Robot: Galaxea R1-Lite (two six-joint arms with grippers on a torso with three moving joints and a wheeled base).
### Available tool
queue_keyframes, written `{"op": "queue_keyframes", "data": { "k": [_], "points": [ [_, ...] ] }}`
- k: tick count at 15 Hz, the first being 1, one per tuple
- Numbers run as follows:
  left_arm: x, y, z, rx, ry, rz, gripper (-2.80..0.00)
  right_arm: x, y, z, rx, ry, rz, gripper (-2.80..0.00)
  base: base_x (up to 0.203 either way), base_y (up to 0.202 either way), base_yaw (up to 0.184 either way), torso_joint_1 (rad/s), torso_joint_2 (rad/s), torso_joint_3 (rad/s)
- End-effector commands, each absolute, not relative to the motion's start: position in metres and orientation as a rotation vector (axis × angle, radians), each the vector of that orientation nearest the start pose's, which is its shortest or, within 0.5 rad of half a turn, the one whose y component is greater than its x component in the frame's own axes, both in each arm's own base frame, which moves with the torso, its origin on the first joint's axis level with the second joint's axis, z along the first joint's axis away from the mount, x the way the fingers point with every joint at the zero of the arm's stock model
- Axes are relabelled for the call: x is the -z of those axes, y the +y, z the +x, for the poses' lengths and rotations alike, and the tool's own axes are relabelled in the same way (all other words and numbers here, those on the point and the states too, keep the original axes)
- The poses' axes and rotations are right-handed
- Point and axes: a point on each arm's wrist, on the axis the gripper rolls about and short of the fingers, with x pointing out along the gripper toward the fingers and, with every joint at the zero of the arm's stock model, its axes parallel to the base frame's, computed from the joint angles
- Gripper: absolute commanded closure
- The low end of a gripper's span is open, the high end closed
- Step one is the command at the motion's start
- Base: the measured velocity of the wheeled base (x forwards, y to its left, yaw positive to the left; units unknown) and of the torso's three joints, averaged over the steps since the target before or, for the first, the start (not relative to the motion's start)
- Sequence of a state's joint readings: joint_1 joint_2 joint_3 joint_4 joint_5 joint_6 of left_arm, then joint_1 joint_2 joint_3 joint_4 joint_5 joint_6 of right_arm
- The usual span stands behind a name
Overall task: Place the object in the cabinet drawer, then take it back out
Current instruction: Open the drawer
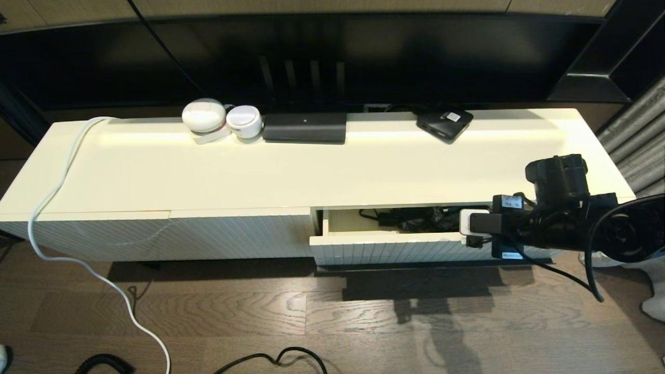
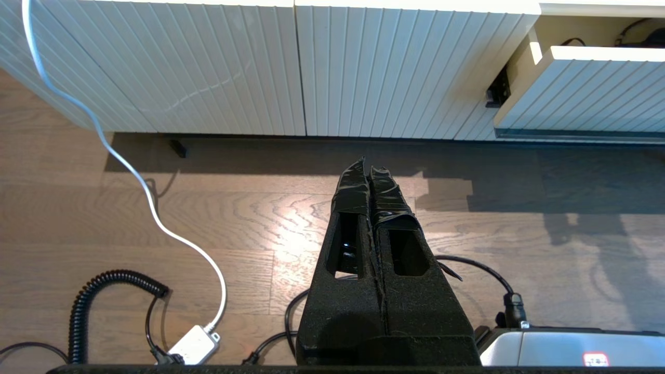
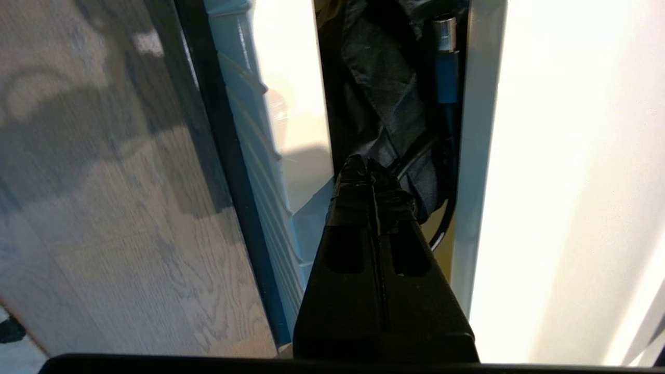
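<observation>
A long cream cabinet [image 1: 311,171] runs across the room against a dark far wall, standing on a wood floor [image 1: 260,311]. Its near face is ribbed; the left part is shut panels, and on the right the drawer [image 1: 384,244] stands pulled partly out, cream inside, with a dark tangle of cables [image 1: 410,218] and something black lying in the far part of it.

The right gripper [image 3: 370,171] hangs over the right end of the open drawer, its fingers pressed together with nothing between them, tips just above the black cloth-like thing [image 3: 384,93] and a blue-bodied plug [image 3: 447,78]. Which of these is the object I cannot say for sure. My guess is the putting-in is done, or the taking-out is about to start: either way the next move calls for the fingers to stay shut and pull the drawer further open by its front, then lift clear of the drawer's front edge without snagging the cables.

The left gripper [image 2: 370,179] is parked low on the left over the floor, fingers closed and empty.

On the cabinet's far edge sit two white rounded gadgets [image 1: 221,120], a black router [image 1: 304,127] and a small black box [image 1: 444,123]. A white cord [image 1: 52,208] trails off the left end down to the floor.
</observation>
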State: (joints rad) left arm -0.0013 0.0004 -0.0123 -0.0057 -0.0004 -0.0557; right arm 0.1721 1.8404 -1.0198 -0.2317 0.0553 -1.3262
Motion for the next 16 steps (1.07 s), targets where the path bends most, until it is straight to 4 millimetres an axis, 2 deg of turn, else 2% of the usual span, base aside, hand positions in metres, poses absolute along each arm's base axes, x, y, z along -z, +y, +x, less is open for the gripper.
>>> {"op": "queue_keyframes", "data": {
  "k": [1,7,16],
  "points": [
    [-0.08,0.0,-0.024,0.002,-0.017,-0.057,0.0,-0.15,0.059,0.333,-0.597,0.372,-1.319,0.0,0.0,0.0,0.0,0.0,0.0,0.0],
    [-0.08,0.0,-0.024,0.003,-0.017,-0.057,0.0,-0.141,0.059,0.331,-0.62,0.407,-1.317,0.0,0.0,0.0,0.0,0.0,0.0,0.0],
    [-0.08,0.0,-0.024,0.002,-0.017,-0.057,0.0,-0.134,0.056,0.311,-0.671,0.448,-1.33,0.0,0.0,0.0,0.0,0.0,0.0,0.0]
  ]
}}
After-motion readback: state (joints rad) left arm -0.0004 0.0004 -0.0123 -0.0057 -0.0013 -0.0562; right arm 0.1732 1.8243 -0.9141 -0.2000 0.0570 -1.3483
